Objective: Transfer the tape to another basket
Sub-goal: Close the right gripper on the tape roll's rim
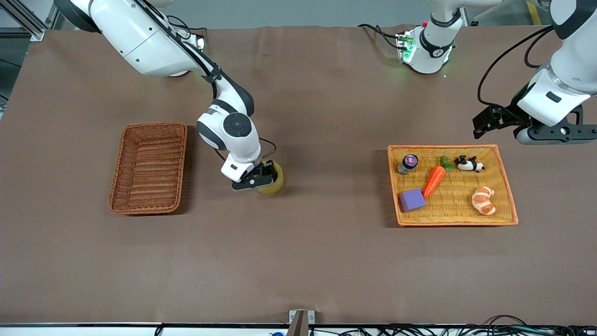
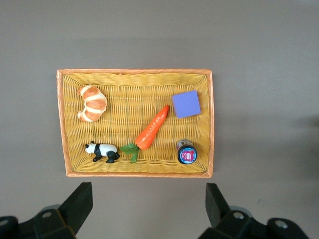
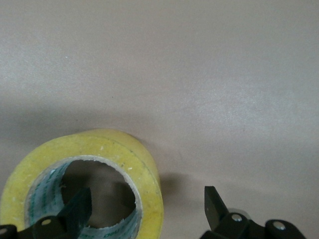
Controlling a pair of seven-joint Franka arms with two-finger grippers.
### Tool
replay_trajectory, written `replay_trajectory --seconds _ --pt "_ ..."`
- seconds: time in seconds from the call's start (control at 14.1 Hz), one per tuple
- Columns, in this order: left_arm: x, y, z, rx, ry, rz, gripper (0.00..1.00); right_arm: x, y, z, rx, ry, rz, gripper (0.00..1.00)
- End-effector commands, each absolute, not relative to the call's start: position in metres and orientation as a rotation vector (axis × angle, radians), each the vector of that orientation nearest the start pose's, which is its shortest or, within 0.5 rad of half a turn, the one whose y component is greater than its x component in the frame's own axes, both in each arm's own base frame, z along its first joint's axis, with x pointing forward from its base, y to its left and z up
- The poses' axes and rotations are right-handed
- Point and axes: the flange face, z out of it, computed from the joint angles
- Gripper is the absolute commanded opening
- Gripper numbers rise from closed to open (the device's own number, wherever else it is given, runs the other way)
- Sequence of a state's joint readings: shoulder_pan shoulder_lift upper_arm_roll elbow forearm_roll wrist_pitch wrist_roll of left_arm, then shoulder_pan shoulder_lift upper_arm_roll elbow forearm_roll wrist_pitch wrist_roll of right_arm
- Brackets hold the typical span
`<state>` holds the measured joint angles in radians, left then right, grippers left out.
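The tape point(image 1: 275, 183), a yellowish roll with a wide hole, lies on the brown table between the two baskets. It also shows in the right wrist view point(image 3: 130, 149). My right gripper point(image 1: 259, 182) is low over it and open point(image 3: 147, 200). One finger point(image 3: 77, 206) is inside the hole and the other finger point(image 3: 214, 201) is outside the ring, with the ring wall between them and neither touching it. The reddish-brown wicker basket point(image 1: 125, 154) is empty and stands toward the right arm's end of the table. My left gripper point(image 1: 482, 125) is open and empty point(image 2: 148, 201), up in the air.
A yellow-orange woven tray point(image 1: 506, 186) point(image 2: 64, 124) stands toward the left arm's end. It holds a croissant point(image 1: 483, 200), a carrot point(image 1: 434, 180), a panda toy point(image 1: 468, 164), a purple block point(image 1: 412, 200) and a small jar point(image 1: 408, 164).
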<state>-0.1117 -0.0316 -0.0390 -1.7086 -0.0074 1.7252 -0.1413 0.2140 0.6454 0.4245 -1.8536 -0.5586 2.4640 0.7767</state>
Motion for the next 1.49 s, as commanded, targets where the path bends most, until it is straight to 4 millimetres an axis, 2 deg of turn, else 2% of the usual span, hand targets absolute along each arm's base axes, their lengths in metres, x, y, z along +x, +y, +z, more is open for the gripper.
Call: replay_trajectory --seconds 0.0,0.5,0.64,0.99,1.2,1.34,1.42 --pt "0.557 -0.085 0.593 -3.165 0.004 -0.09 1.0 0.522 0.375 0.198 -3.176 -0.354 -0.205 1.0" --pt "0.561 -0.085 0.589 -3.199 -0.001 -0.091 1.0 0.524 0.375 0.187 -3.172 -0.362 -0.199 1.0" --pt "0.562 -0.087 0.588 -3.197 0.009 -0.086 1.0 0.524 0.374 0.186 -3.173 -0.362 -0.2 0.93" --pt "0.559 -0.102 0.588 -3.189 0.055 -0.089 1.0 0.524 0.375 0.185 -3.179 -0.4 -0.22 0.41" --pt "0.56 -0.102 0.589 -3.189 0.048 -0.092 1.0 0.524 0.376 0.187 -3.186 -0.35 -0.232 0.13" --pt "0.561 -0.1 0.595 -3.191 0.043 -0.114 1.0 0.529 0.371 0.189 -3.193 -0.334 -0.232 0.0" --pt "0.562 -0.097 0.604 -3.192 0.036 -0.14 1.0 0.534 0.369 0.193 -3.192 -0.331 -0.244 0.0"
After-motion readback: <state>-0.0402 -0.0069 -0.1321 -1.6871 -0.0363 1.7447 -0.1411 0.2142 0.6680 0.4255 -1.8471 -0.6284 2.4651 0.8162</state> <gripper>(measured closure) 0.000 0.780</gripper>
